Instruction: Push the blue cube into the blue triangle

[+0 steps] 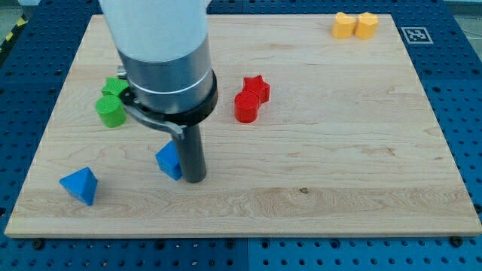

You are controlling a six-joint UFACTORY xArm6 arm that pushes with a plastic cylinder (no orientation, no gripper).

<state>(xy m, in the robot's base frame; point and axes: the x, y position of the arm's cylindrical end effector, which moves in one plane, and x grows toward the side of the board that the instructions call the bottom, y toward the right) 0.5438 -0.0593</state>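
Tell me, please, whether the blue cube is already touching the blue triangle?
No. The blue cube sits beside my tip, on its left, while the blue triangle lies apart toward the view's lower left, bare board between them.

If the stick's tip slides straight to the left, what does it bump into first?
My tip sits right beside the blue cube, so it meets that first, almost at once. Farther left lies the blue triangle.

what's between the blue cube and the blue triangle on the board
Nothing: in the camera view only bare wood lies between the blue cube and the blue triangle. My tip sits on the cube's other side, the view's right.
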